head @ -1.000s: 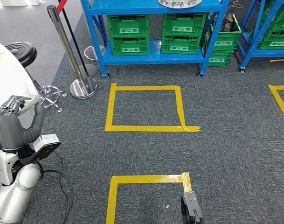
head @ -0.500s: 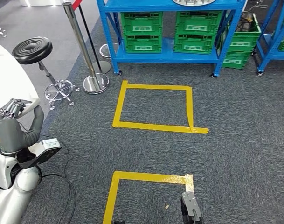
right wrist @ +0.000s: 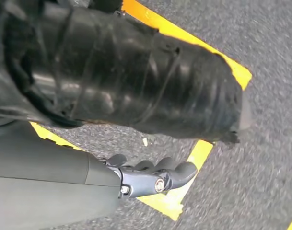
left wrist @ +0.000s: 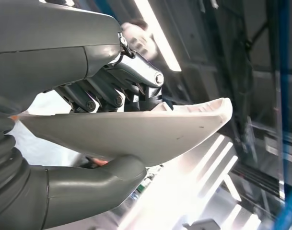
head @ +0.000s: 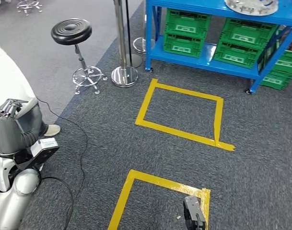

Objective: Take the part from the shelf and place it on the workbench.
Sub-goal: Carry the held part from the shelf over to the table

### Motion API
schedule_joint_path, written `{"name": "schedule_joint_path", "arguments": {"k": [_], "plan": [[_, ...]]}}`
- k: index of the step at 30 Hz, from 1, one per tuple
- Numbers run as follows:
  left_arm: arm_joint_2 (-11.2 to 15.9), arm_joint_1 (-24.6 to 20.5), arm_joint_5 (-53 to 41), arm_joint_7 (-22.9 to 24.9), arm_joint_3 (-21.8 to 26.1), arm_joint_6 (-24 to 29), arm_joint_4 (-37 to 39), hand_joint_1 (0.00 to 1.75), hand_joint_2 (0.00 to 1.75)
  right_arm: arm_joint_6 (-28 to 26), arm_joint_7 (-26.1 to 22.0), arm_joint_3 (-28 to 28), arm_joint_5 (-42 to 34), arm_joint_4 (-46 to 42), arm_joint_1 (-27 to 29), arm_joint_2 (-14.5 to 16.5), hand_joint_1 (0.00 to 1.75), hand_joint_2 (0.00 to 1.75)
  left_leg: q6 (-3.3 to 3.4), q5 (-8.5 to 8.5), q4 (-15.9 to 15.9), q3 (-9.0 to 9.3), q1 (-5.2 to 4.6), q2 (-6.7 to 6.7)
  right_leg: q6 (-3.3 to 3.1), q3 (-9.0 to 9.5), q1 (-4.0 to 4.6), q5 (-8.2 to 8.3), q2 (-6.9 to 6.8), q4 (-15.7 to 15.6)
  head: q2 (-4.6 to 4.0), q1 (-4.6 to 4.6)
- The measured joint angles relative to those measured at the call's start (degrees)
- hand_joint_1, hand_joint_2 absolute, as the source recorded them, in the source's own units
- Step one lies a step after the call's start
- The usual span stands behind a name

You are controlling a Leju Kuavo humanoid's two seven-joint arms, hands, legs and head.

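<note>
Left hand (left wrist: 111, 105): you see it pinching the white part (left wrist: 137, 134) by its rim.
Right hand (right wrist: 151, 175): fingers curled in, holding nothing.
Room: open carpet (head: 252, 158) ahead of you, up to the blue shelf (head: 209, 52).

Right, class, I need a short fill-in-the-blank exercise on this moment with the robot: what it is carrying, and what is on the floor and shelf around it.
1. The left hand grips a large ____ part between thumb and fingers.
2. The squares taped on the carpet are ____ in colour.
3. The crates on the blue shelf are ____.
4. Beside the chrome post stands a black round ____.

Missing words: white; yellow; green; stool
</note>
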Motion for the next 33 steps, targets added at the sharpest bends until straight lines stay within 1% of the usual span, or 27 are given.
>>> {"name": "schedule_joint_path", "arguments": {"k": [1,2,3,4,5,6,7,8,9,11,12,13,15,16,17,18,19,20,21,23,24,26,28,30,31,32,33], "plan": [[-0.1,0.0,0.0,0.0,0.0,0.0,0.0,1.75,1.75,0.0,0.0,0.0,0.0,0.0,0.1,0.0,0.0,0.0,0.2,0.0,0.0,-0.03,-0.17,-0.81,-0.13,-1.89,0.21,-1.16,0.59,3.5,0.0,0.11],[-0.1,0.0,0.0,0.0,0.0,0.0,0.1,1.75,1.75,-0.1,-0.1,0.0,0.1,0.0,0.2,0.0,0.0,0.0,0.33,0.0,0.0,-0.02,-0.38,-1.64,-0.33,-3.3,0.45,-1.38,0.8,5.6,0.0,0.13],[-0.2,0.1,0.0,0.0,0.0,0.0,0.1,1.75,1.75,-0.2,-0.2,0.0,0.2,0.0,0.3,0.0,0.0,0.0,0.4,0.0,0.0,0.01,-0.6,-2.53,-0.63,-3.84,0.71,-0.45,0.92,5.8,0.0,0.14],[-0.2,0.0,0.0,0.0,0.0,0.0,0.1,1.75,1.75,-0.3,-0.4,0.0,0.4,0.0,0.3,0.0,0.0,0.0,0.44,0.01,0.0,0.08,-0.81,-3.39,-1.05,-3.33,0.96,1.49,1.18,3.8,0.0,0.13],[-0.2,0.0,0.0,0.0,0.0,0.0,0.2,1.75,1.75,-0.5,-0.5,0.0,0.5,0.0,0.2,0.0,0.0,0.0,0.45,0.01,0.0,0.15,-0.95,-4.22,-1.6,-2.0,1.2,3.95,2.0,0.2,0.0,0.13],[-0.2,0.0,0.0,0.0,0.0,0.0,0.2,1.75,1.75,-0.6,-0.6,0.0,0.6,0.0,0.1,-0.1,0.0,0.0,0.42,0.02,0.0,0.14,-1.03,-4.92,-2.24,-0.55,1.26,5.79,3.51,-3.3,0.0,0.06],[-0.1,-0.2,0.0,0.0,0.0,0.0,0.2,1.75,1.75,-0.7,-0.7,0.1,0.6,0.0,0.1,-0.1,0.0,0.0,0.34,0.06,0.1,0.01,-1.0,-5.61,-2.7,0.84,1.29,6.92,4.92,-6.4,0.0,-0.08],[-0.1,-0.3,0.0,0.0,0.0,0.0,0.3,1.75,1.75,-0.8,-0.7,0.1,0.7,0.0,0.0,-0.2,0.0,0.0,0.14,0.19,0.1,-0.22,-0.82,-6.25,-2.99,1.75,1.33,7.32,5.98,-8.3,0.0,-0.13],[-0.1,-0.3,0.0,0.0,0.0,0.0,0.4,1.75,1.75,-0.9,-0.8,0.1,0.7,0.0,0.0,-0.3,0.0,0.0,-0.17,0.37,0.1,-0.47,-0.6,-6.92,-3.12,2.2,1.38,7.17,6.36,-8.9,0.0,-0.19],[0.1,-0.3,0.0,-0.1,0.0,0.0,0.5,1.75,1.75,-0.9,-0.8,0.2,0.8,0.0,0.0,-0.2,0.0,0.0,-0.81,0.67,-0.1,-0.74,-0.3,-7.92,-3.23,2.86,1.42,7.45,5.12,-9.9,0.01,-0.11],[0.2,-0.3,0.0,-0.1,0.1,0.0,0.6,1.75,1.75,-0.9,-0.8,0.2,0.8,0.0,-0.1,-0.2,0.0,0.0,-1.09,0.39,0.2,-0.92,-0.38,-7.29,-3.39,3.25,1.26,7.64,4.41,-10.4,0.01,-0.25],[0.4,-0.5,0.0,-0.1,0.1,0.0,0.7,1.75,1.75,-1.0,-0.8,0.2,0.8,0.0,-0.2,-0.2,0.0,0.0,-1.43,-0.39,1.4,-1.48,-0.46,-6.01,-3.56,3.67,1.04,7.77,3.6,-10.9,0.01,-0.45],[0.5,-1.0,0.0,-0.3,0.1,-0.1,0.8,1.75,1.75,-1.1,-0.8,0.3,0.9,0.0,-0.1,-0.1,0.0,0.0,-2.32,-3.14,6.9,-4.12,-0.23,-2.63,-3.72,4.35,0.84,7.73,1.9,-11.4,0.0,-0.85],[0.5,-1.1,-0.1,-0.4,0.0,-0.1,0.9,1.75,1.75,-1.3,-0.8,0.3,0.9,0.0,-0.1,-0.1,0.0,0.0,-2.78,-4.41,10.2,-5.79,0.13,-1.68,-3.72,4.51,0.8,7.59,1.0,-11.4,0.0,-0.91],[0.5,-1.1,-0.1,-0.5,0.0,-0.1,1.1,1.75,1.75,-1.4,-0.8,0.3,0.9,0.0,0.0,-0.1,0.0,0.0,-3.18,-4.96,12.6,-7.02,0.52,-1.14,-3.61,4.62,0.76,7.44,0.13,-11.4,0.0,-0.92],[0.5,-1.1,-0.1,-0.6,0.0,-0.1,1.2,1.75,1.75,-1.6,-0.8,0.3,0.9,0.0,0.0,-0.1,0.0,0.0,-3.5,-4.58,13.2,-7.41,0.89,-0.83,-3.47,4.72,0.69,7.28,-0.68,-11.4,0.0,-0.92],[0.5,-1.1,-0.1,-0.7,0.0,-0.1,1.3,1.75,1.75,-1.8,-0.8,0.3,0.8,0.0,0.1,-0.1,0.0,0.0,-3.77,-3.27,11.7,-6.69,1.19,-0.57,-3.27,4.85,0.6,7.13,-1.41,-11.4,0.0,-0.92],[0.5,-1.1,0.0,-0.7,0.0,-0.1,1.3,1.75,1.75,-1.9,-1.0,0.3,0.8,0.0,0.1,-0.1,0.0,0.0,-3.99,-1.29,8.3,-4.92,1.4,-0.05,-2.99,5.07,0.49,6.92,-2.1,-11.4,0.0,-0.92],[0.5,-1.1,0.0,-0.9,-0.1,-0.1,1.4,1.75,1.75,-2.0,-1.2,0.3,0.7,0.0,0.1,-0.1,0.0,0.0,-4.12,0.04,4.7,-2.94,1.31,1.01,-2.65,5.3,0.45,6.7,-2.72,-11.4,0.0,-0.94],[0.4,-1.3,0.1,-1.1,-0.1,-0.1,1.6,1.75,1.75,-2.4,-1.8,0.3,0.6,0.0,0.3,-0.1,0.0,0.0,-3.51,1.3,-0.4,-0.33,0.84,2.38,-1.81,5.65,0.57,6.27,-3.79,-11.5,0.01,-1.07],[0.4,-1.3,0.2,-1.2,-0.1,-0.1,1.8,1.75,1.75,-2.7,-2.0,0.2,0.5,0.0,0.4,-0.2,0.0,0.0,-2.95,0.95,-0.9,-0.14,0.52,2.51,-1.42,5.79,0.68,6.14,-4.23,-11.6,0.01,-1.1],[0.5,-1.4,0.5,-1.5,-0.1,-0.1,2.2,1.75,1.75,-3.2,-2.3,0.2,0.3,0.0,0.7,-0.2,0.0,0.0,-1.8,0.96,-1.1,-0.21,0.37,1.3,-0.62,6.12,0.59,5.87,-4.95,-11.8,0.01,-1.05],[0.6,-1.7,0.7,-1.7,-0.1,-0.1,2.5,1.75,1.75,-3.5,-2.4,0.0,0.1,0.1,1.0,-0.2,0.0,0.0,-0.9,0.99,-1.3,-0.04,0.42,0.26,-0.09,5.5,0.33,4.43,-3.23,-10.3,0.0,-0.92],[0.6,-2.2,0.8,-1.9,-0.1,-0.1,2.8,1.75,1.75,-3.7,-2.5,-0.1,0.0,0.1,1.2,-0.2,0.0,0.0,-0.18,1.0,-1.4,0.06,0.33,-0.69,-0.2,2.41,0.34,1.29,-0.33,-4.0,0.0,-0.73],[0.5,-2.3,0.8,-1.9,-0.1,-0.1,2.9,1.75,1.75,-3.7,-2.4,-0.1,-0.1,0.2,1.4,-0.3,0.0,0.0,0.08,0.97,-1.4,0.06,0.15,-1.24,-0.39,0.16,0.49,-0.24,0.39,0.1,0.0,-0.7],[0.4,-2.4,0.9,-2.0,-0.1,-0.1,3.1,1.75,1.75,-3.7,-2.4,-0.2,-0.2,0.2,1.6,-0.4,0.0,0.0,0.24,0.94,-1.4,0.06,-0.05,-1.88,-0.6,-1.87,0.65,-1.01,0.7,3.4,0.0,-0.67],[0.4,-2.3,1.0,-2.1,-0.1,-0.1,3.2,1.75,1.75,-3.8,-2.3,-0.3,-0.3,0.3,1.7,-0.4,0.0,0.0,0.33,0.9,-1.3,0.09,-0.25,-2.61,-0.86,-3.2,0.82,-0.74,0.84,5.0,0.0,-0.67]]}}
